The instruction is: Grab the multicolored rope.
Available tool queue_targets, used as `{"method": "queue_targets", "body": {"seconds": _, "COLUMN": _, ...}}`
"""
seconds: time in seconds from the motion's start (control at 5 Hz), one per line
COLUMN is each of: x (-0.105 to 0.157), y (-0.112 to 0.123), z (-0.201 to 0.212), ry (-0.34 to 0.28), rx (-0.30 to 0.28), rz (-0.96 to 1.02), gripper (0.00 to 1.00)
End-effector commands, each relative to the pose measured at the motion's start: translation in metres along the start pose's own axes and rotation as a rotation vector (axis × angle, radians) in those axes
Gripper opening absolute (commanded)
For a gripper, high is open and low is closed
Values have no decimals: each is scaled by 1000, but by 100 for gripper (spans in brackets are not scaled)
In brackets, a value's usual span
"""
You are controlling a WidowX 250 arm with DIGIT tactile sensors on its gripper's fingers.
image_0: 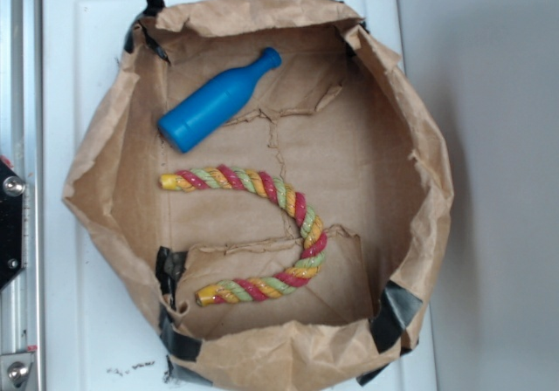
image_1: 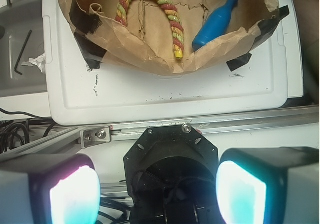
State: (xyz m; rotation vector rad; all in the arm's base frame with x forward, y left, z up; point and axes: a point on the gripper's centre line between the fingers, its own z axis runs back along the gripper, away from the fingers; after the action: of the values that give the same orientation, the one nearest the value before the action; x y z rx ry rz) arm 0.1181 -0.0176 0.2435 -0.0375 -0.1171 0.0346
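Paper tray (image_0: 96, 155), multicolored rope (image_0: 293, 208), blue bottle (image_0: 214, 105)

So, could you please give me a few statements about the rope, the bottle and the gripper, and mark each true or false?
1. The rope lies curved in a U shape inside the paper-lined box. True.
2. The bottle lies across the rope. False: it lies apart from the rope, touching none of it.
3. The gripper is shut on the rope. False: its fingers stand wide apart, outside the box, holding nothing.
4. The rope has yellow end caps. True.
5. The bottle stands upright. False: it lies on its side.
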Motion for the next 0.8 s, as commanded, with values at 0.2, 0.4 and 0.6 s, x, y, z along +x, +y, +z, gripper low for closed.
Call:
{"method": "queue_targets", "body": {"seconds": 0.2, "x": 1, "y": -10, "z": 3, "ry": -2, "rx": 35, "rz": 5, "gripper": 100}}
{"method": "queue_targets", "body": {"seconds": 0.4, "x": 3, "y": -10, "z": -2, "ry": 17, "rx": 50, "rz": 8, "gripper": 100}}
{"method": "queue_targets", "body": {"seconds": 0.6, "x": 8, "y": -4, "z": -14, "ry": 47, "rx": 45, "rz": 23, "gripper": 100}}
